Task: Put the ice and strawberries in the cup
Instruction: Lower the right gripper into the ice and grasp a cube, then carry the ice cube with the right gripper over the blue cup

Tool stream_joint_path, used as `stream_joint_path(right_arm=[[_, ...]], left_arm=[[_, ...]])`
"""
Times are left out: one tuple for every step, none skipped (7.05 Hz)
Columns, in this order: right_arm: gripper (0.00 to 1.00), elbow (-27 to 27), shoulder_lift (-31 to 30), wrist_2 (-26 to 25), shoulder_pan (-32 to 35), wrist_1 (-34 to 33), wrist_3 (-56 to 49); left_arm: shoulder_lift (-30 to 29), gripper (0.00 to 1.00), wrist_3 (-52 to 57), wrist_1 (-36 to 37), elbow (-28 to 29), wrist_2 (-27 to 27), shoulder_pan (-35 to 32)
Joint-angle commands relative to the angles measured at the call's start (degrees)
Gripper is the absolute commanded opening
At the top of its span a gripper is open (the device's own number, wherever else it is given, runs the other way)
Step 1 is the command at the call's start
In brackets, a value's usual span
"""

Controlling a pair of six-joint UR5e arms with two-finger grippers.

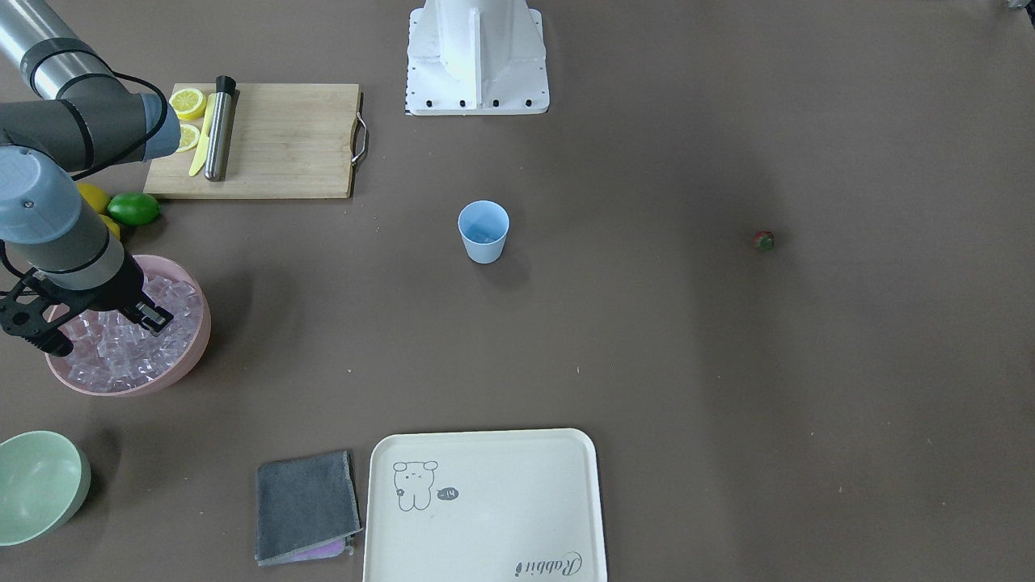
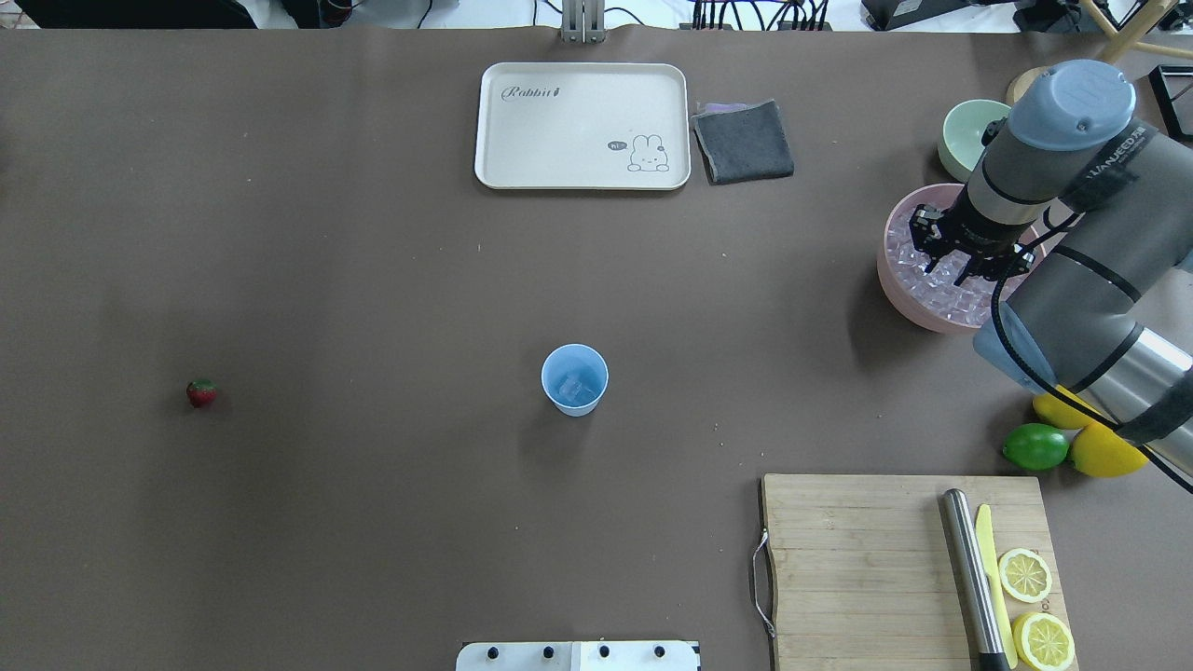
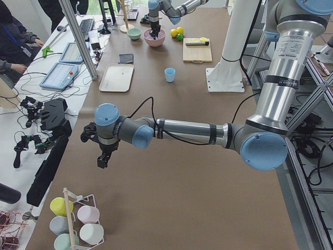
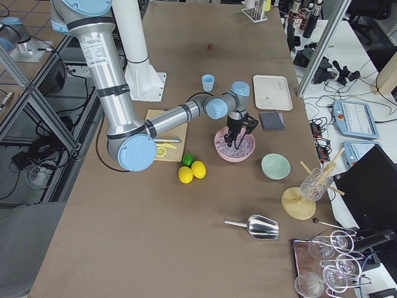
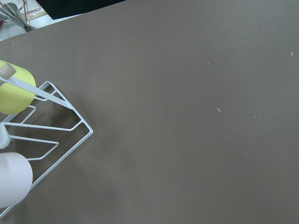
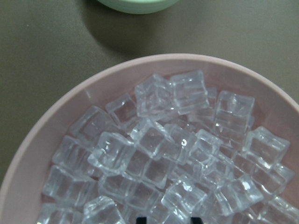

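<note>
The light blue cup (image 2: 575, 379) stands upright mid-table, also seen in the front view (image 1: 483, 230), with a clear ice cube in its bottom. Several ice cubes (image 6: 159, 144) fill the pink bowl (image 2: 897, 294). My right gripper (image 1: 103, 330) is closing just above that ice, its dark fingertips (image 6: 141, 219) at the wrist view's lower edge. The small red strawberry (image 2: 201, 393) lies alone on the table's far left, far from both arms. My left gripper (image 3: 102, 160) hovers well above the table's left end near a cup rack; I cannot tell whether it is open or shut.
A cutting board (image 2: 857, 559) carries lemon slices (image 2: 1025, 574), a yellow knife and a steel rod. A lime (image 2: 1035, 446) and lemons lie beside it. A green bowl (image 2: 965, 135), grey cloth (image 2: 744, 140) and cream tray (image 2: 582, 126) line the far edge. The wire cup rack (image 5: 46, 140) holds cups.
</note>
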Motion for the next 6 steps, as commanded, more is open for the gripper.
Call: stream_joint_path(right_arm=[[0.0, 1.8, -0.3, 0.5, 0.5, -0.1, -0.3], [0.0, 4.5, -0.9, 1.1, 2.2, -1.0, -0.9], [0.0, 8.0, -2.1, 2.0, 5.2, -5.8, -5.8], [0.0, 14.4, -4.0, 2.2, 8.9, -10.3, -16.9], [0.0, 15.8, -3.1, 7.4, 11.4, -10.5, -25.1], [0.0, 15.5, 2.0, 14.3, 11.5, -9.4, -25.0]], left_arm=[[0.0, 0.98, 0.0, 0.0, 0.1, 0.0, 0.1], [0.0, 0.98, 0.0, 0.0, 0.1, 0.0, 0.2], [-0.1, 0.98, 0.0, 0.0, 0.2, 0.0, 0.2], [0.0, 0.98, 0.0, 0.0, 0.4, 0.0, 0.2], [0.0, 0.98, 0.0, -0.1, 0.5, -0.1, 0.5], [0.2, 0.98, 0.0, -0.1, 0.4, -0.1, 0.7]])
